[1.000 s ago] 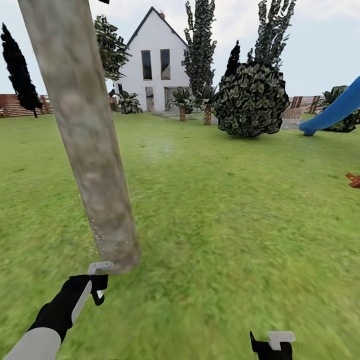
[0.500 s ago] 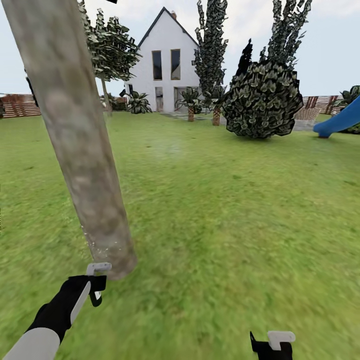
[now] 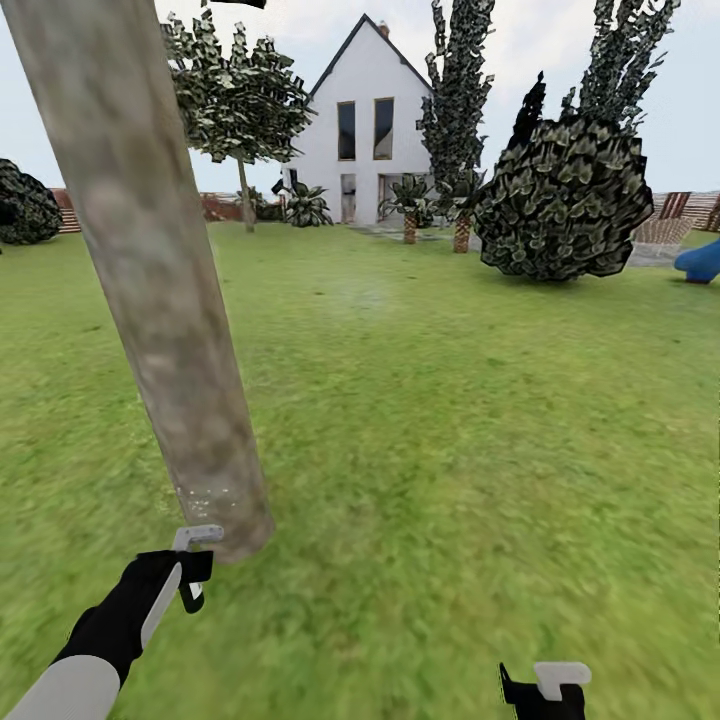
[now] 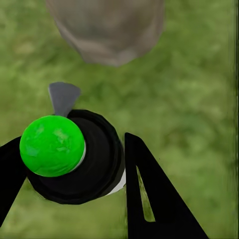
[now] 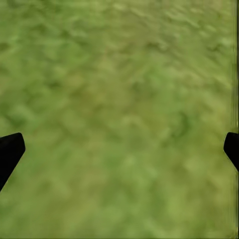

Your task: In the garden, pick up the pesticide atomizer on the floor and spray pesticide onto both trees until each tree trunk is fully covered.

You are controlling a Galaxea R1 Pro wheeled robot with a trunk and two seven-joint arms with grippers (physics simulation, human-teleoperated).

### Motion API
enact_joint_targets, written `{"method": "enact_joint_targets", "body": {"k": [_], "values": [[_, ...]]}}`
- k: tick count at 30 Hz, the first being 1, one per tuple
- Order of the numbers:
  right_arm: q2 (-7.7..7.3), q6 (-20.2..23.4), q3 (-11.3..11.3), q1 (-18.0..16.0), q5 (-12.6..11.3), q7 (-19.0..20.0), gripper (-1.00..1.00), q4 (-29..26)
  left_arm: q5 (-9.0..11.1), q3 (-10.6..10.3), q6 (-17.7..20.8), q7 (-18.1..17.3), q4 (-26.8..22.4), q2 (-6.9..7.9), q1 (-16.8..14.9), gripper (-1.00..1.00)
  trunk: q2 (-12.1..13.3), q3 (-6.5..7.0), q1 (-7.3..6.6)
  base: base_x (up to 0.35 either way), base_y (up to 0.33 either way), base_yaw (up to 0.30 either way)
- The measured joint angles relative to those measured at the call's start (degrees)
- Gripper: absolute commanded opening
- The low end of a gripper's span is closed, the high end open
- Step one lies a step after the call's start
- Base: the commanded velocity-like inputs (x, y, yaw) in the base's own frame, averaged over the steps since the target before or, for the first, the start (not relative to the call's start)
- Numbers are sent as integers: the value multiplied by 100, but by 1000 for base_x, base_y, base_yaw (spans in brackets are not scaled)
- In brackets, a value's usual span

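Grey-tan and blotchy, the tree trunk (image 3: 150,270) leans up at the left, with the left gripper (image 3: 190,585) at its foot pinching the pesticide atomizer (image 4: 74,154), green-capped, nozzle toward the bark, I'd guess for spraying low. One trunk is close; a second leafy tree (image 3: 235,95) stands far off. The right gripper (image 5: 119,144) hangs spread over grass (image 3: 480,430), empty.

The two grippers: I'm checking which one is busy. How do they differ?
The left gripper is shut on the atomizer, whose green cap sits between its fingers; the right gripper is open and empty. The left one hangs beside the tree trunk; the right one hangs over bare grass. Both have black fingers.
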Motion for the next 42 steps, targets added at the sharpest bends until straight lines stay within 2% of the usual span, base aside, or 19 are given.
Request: {"method": "enact_joint_targets", "body": {"k": [19, 27, 28, 30, 32, 34, 36, 37, 38, 39, 40, 42], "values": [[0, 0, 0, 0, 0, -4, 100, 2, 4, -15, -5, 0, -10, -12, 0, -100, 0, 0, 0, 107, -258, 245], [-17, 0, -3, -2, 0, -17, 100, 8, 38, -32, 49, -49, -199, -38, -84, -100, 0, 0, 0, 20, -27, 122], [-17, 0, -2, -1, 0, -17, 100, 8, 7, -19, 87, -68, -290, -8, -104, -100, 0, 0, 0, 0, 0, 1], [-18, 0, -1, -1, 0, -18, 100, 9, -1, 2, 108, -81, -392, 235, -126, -100, 0, 0, 0, 0, 0, 0], [-18, 0, 0, -1, 0, -18, 100, 9, 39, 2, 210, -121, -440, 569, -264, -100, 0, 1, 0, 0, 0, 0], [-18, 0, -2, -2, 0, -18, 100, 9, 132, -41, 404, -148, -615, 576, -334, -100, 0, 0, 0, 0, 0, 0], [-18, 0, -4, -3, 0, -18, 100, 9, 169, -105, 459, -158, -910, 370, -347, -100, 0, 0, 0, 0, 0, 0], [-18, 0, -3, 0, 0, -18, 100, 9, 183, -244, 630, -160, -1085, 264, -355, -100, 0, 0, 0, 0, 0, 0], [-18, 0, -4, 0, 0, -18, 100, 9, 117, -305, 860, -161, -1223, 273, -369, -100, 0, 0, 0, 0, 0, 0], [-18, 0, -4, 0, 0, -18, 100, 9, 93, -313, 978, -163, -1283, 306, -428, -100, 0, 0, 0, 0, 0, 0], [-18, 0, -4, 0, 0, -18, 100, 9, 56, -314, 1058, -164, -1311, 413, -540, -100, 0, 1, 0, 0, 0, 0], [-18, 0, -2, 1, 0, -18, 100, 9, 64, -314, 1113, -300, -1323, 723, -639, -100, 0, 0, 0, 0, 0, 0]]}}
